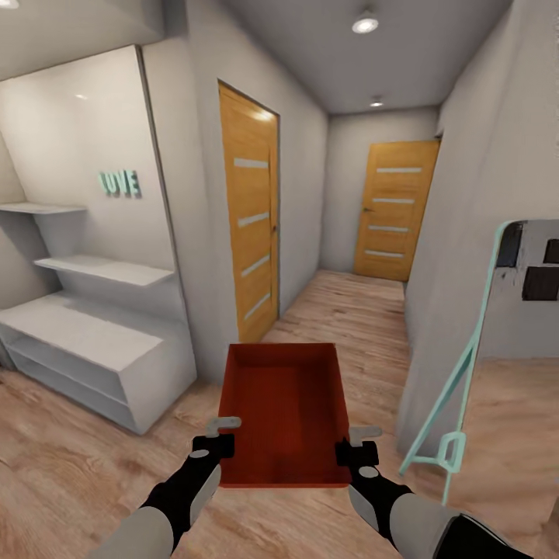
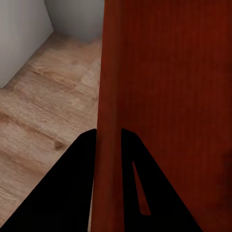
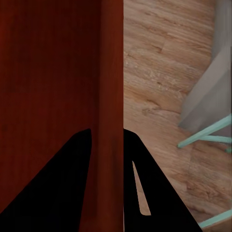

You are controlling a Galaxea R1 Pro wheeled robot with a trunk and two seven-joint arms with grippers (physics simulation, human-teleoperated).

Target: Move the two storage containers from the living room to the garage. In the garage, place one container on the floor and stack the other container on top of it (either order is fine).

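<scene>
Left end effector [image 1: 223,435] and right end effector [image 1: 359,441] each clenched on a side wall of one storage container [image 1: 283,411], carried above the wood floor [image 1: 70,466]. Transport step in hand; next, drive on past the near door [image 1: 250,225] toward the garage.

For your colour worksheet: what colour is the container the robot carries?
Orange-red storage container; clearest in the head view.
</scene>
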